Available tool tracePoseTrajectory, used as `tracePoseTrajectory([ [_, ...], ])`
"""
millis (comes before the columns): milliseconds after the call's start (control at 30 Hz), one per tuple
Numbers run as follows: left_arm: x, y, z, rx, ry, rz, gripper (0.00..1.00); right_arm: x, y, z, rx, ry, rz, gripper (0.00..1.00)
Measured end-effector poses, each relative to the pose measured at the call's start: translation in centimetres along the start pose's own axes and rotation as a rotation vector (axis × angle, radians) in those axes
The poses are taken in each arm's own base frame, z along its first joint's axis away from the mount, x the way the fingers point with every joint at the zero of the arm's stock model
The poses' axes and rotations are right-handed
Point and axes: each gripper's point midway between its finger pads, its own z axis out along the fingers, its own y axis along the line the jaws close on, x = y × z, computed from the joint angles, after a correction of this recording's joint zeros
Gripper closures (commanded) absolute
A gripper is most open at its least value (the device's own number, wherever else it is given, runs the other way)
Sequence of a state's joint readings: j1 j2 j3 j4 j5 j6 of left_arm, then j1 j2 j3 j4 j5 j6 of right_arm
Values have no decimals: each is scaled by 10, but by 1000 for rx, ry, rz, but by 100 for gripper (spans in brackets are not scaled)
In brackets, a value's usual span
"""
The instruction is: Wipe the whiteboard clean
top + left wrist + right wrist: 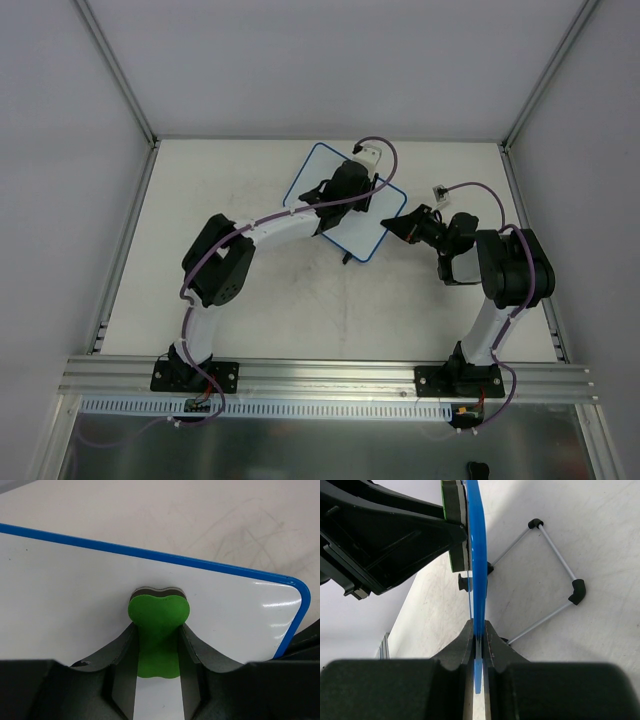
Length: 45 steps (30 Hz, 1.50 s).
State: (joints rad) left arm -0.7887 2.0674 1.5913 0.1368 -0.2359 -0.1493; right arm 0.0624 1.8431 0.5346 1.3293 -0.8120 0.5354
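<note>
The right gripper (479, 631) pinches the whiteboard (478, 555) edge at lower center. The left gripper (158, 635) clamps an eraser (159, 611) against its face.

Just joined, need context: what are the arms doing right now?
The left hand is shut on a green eraser, pressing it against the whiteboard. The right hand clamps the board's blue edge, apparently steadying it. The part of the board seen from the left wrist shows no marks.
</note>
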Motion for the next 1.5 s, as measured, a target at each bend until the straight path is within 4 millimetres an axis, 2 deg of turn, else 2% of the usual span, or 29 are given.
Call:
tracePoseTrajectory([
  [233,9,1,-4,7,0,-26,100,0,0,0,-1,2,1,100],
  [567,75,-3,-33,4,96,-14,100,0,0,0,1,2,0,100],
  [833,82,0,-37,-9,75,-49,100,1,0,0,1,1,0,100],
  [933,83,7,-41,-9,92,-60,100,1,1,0,-3,3,-2,100],
  [1000,87,23,-47,-29,123,-73,100,1,2,0,-8,3,-5,100],
  [1100,83,68,-65,-96,153,-131,100,1,2,0,-7,3,-5,100],
  [1167,72,97,-85,-144,145,-185,100,1,2,0,-7,3,-5,100],
  [1233,59,132,-111,-206,115,-255,100,1,2,0,-7,3,-5,100],
  [1300,53,157,-136,-255,81,-322,100,1,2,0,-8,4,-5,100],
  [1367,63,174,-155,-292,82,-380,100,1,2,0,-8,4,-5,100],
  [1433,85,186,-169,-328,117,-430,98,1,2,0,-8,4,-5,100],
  [1500,117,195,-179,-367,192,-476,96,1,2,0,-8,4,-5,100],
])
